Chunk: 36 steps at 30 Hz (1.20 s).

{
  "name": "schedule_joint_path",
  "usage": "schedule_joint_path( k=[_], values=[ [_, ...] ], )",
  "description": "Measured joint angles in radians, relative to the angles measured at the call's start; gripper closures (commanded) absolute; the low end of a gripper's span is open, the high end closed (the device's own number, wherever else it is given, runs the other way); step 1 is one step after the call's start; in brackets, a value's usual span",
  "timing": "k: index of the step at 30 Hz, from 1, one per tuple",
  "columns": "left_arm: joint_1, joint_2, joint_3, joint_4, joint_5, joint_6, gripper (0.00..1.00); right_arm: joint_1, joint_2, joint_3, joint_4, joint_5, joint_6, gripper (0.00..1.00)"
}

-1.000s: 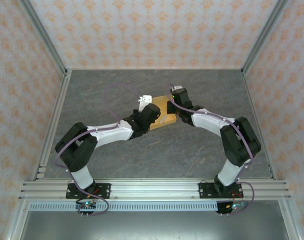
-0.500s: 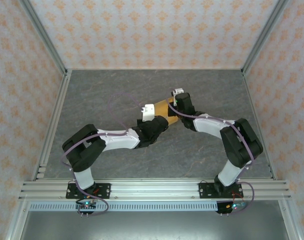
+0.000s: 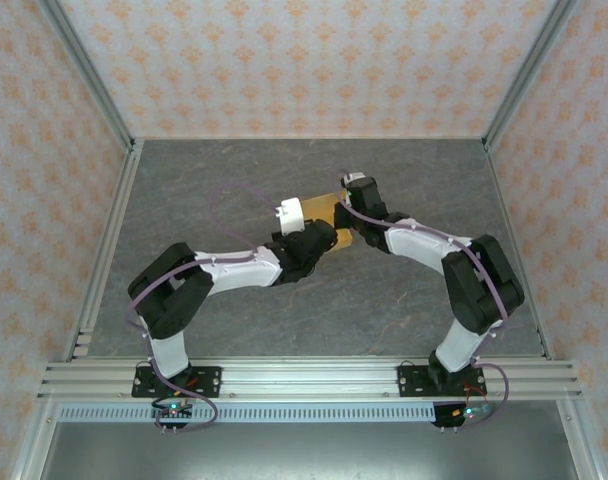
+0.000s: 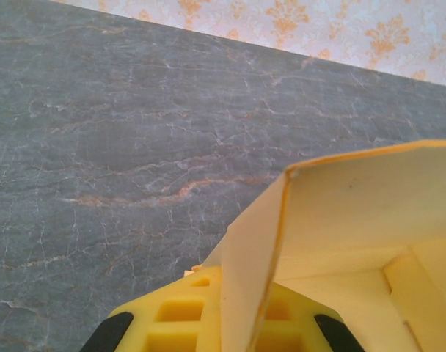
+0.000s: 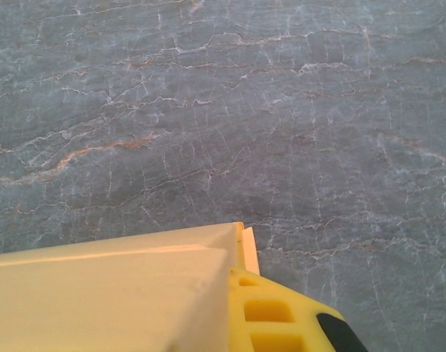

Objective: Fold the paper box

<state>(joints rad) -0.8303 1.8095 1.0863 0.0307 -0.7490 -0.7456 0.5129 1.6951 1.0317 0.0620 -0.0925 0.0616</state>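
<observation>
Pinching one thin upright wall of the paper box in the left hand, pressed together on the card's edge, and clamping an opposite edge in the right hand, likewise pressed together. Holding the half-formed box between the two arms near the middle of the grey surface; cannot tell whether resting or raised. Could tear or crease off the scored lines if pulled in opposing directions, or slip from so narrow a pinch and spring open if twisted too hard.
</observation>
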Motion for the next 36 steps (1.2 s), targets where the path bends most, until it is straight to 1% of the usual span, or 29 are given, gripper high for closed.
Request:
schedule_joint_path(
  k=[5, 8, 17, 26, 30, 33, 34, 36],
  values=[
    [0.006, 0.019, 0.031, -0.037, -0.022, -0.05, 1.0, 0.029, -0.014, -0.01, -0.013, 0.046, 0.075, 1.0],
    [0.003, 0.026, 0.029, -0.036, -0.036, -0.073, 1.0, 0.043, -0.026, -0.033, 0.004, 0.072, 0.085, 1.0],
    [-0.046, 0.02, -0.116, 0.173, -0.103, -0.073, 1.0, 0.058, -0.059, -0.18, 0.208, 0.086, 0.035, 1.0],
    [-0.095, 0.024, -0.2, 0.271, -0.167, -0.066, 1.0, 0.07, -0.066, -0.309, 0.42, 0.082, 0.015, 1.0],
    [-0.113, 0.04, -0.204, 0.277, -0.198, -0.066, 0.93, 0.075, -0.066, -0.363, 0.511, 0.085, 0.012, 1.0],
    [-0.128, 0.05, -0.209, 0.273, -0.211, -0.069, 0.9, 0.076, -0.066, -0.388, 0.55, 0.086, 0.009, 1.0],
    [-0.134, 0.051, -0.216, 0.271, -0.211, -0.07, 0.85, 0.076, -0.066, -0.394, 0.56, 0.086, 0.008, 1.0],
    [-0.142, 0.054, -0.233, 0.256, -0.203, -0.077, 0.79, 0.076, -0.066, -0.408, 0.579, 0.093, 0.009, 1.0]
  ],
)
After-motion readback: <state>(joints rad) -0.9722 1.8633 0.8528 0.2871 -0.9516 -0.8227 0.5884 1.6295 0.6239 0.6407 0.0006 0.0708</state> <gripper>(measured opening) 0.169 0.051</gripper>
